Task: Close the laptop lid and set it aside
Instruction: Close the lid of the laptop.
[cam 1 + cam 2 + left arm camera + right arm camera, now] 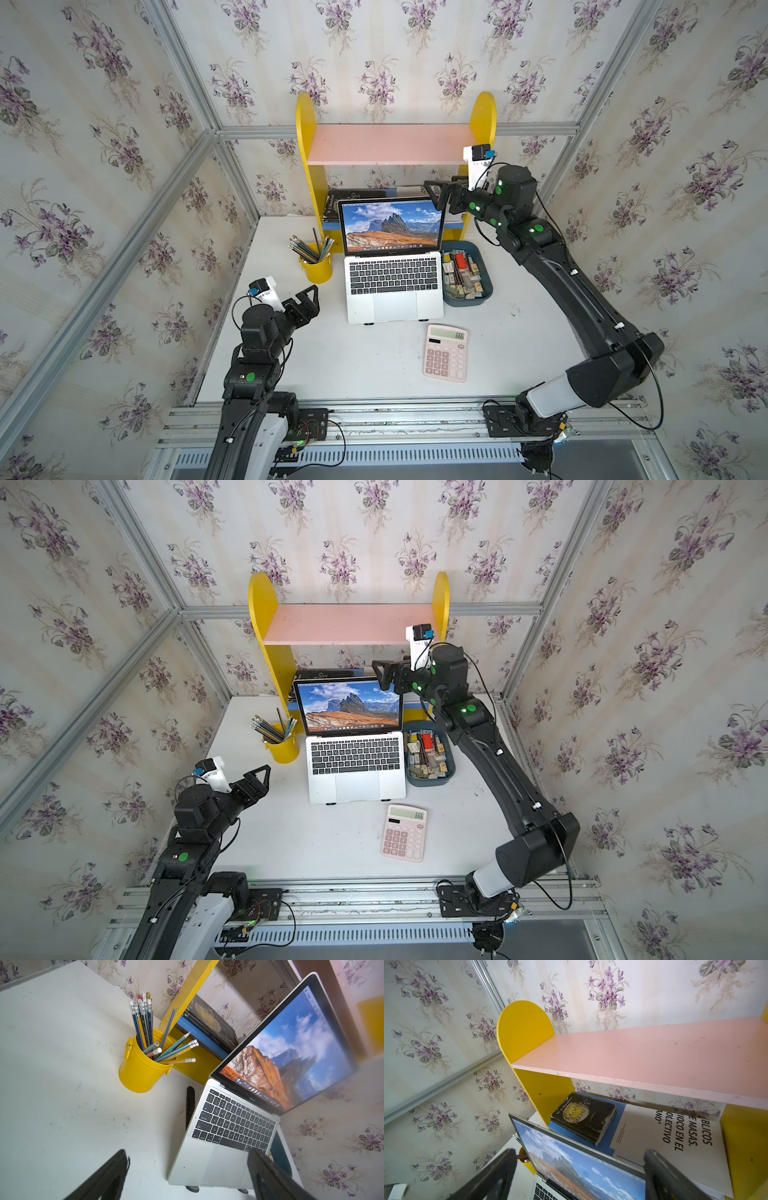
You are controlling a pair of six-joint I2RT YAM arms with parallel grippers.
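Some way beyond and below the tips of the right end effector (579, 1153), whose fingers stand wide apart, is the top edge of the laptop lid (591, 1178), raised, its mountain picture showing. Just beyond it stands the yellow-and-pink shelf (643, 1053) with a black book (583, 1120) on its lower board. The left end effector (309, 296), likewise spread and empty, hovers above the bench (332, 365); the laptop (395, 307) sits near its tips, a yellow pencil bucket (318, 270) just ahead.

Floral violet wallpaper (104, 124), aluminium frame rails (124, 257), white tabletop (332, 365), yellow-and-pink shelf (390, 143), even bright light
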